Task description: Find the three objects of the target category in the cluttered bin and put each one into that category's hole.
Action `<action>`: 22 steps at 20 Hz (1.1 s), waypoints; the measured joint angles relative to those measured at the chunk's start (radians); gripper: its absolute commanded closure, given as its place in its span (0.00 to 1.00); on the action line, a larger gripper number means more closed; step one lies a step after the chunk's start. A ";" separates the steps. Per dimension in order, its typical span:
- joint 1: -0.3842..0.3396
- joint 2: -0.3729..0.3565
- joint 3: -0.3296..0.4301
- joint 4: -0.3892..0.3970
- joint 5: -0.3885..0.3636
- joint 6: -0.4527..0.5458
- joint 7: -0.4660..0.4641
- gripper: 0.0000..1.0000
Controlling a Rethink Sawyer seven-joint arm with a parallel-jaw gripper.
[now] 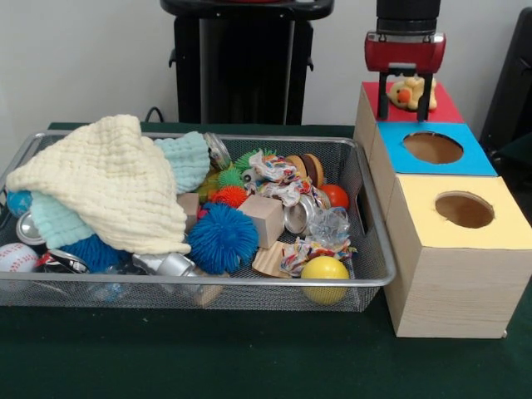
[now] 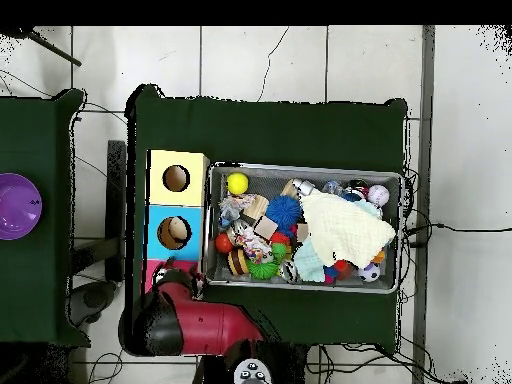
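Gripper (image 1: 404, 104): fingers spread, positioned over the red-topped wooden box (image 1: 440, 108); nothing is grasped.
Yellow plush duck (image 1: 411, 91): seen between the fingers, on the red top.
Silver wire-mesh bin (image 1: 374, 278): cluttered, beside the boxes.

The bin (image 1: 366, 278) is packed: a cream muslin cloth (image 1: 108, 183) blankets its left half, and a blue spiky ball (image 1: 222, 238), wooden blocks (image 1: 264, 218), rope toys (image 1: 278, 176) and a yellow ball (image 1: 324, 274) crowd the rest, leaving little bare mesh showing. The gripper (image 1: 405, 108) hangs over the red-topped box (image 1: 445, 108), fingers either side of a yellow duck (image 1: 409, 91), blocking that box's top. The blue box's hole (image 1: 432, 147) and the yellow box's hole (image 1: 464, 209) lie open from above.
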 measured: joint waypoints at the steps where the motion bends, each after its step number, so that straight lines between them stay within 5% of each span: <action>1: 0.012 -0.003 -0.005 0.000 0.006 0.026 0.000 0.00; 10: 0.140 -0.076 -0.062 -0.051 0.014 0.425 0.000 0.00; 22: 0.165 -0.108 -0.101 -0.119 0.012 0.521 0.000 0.00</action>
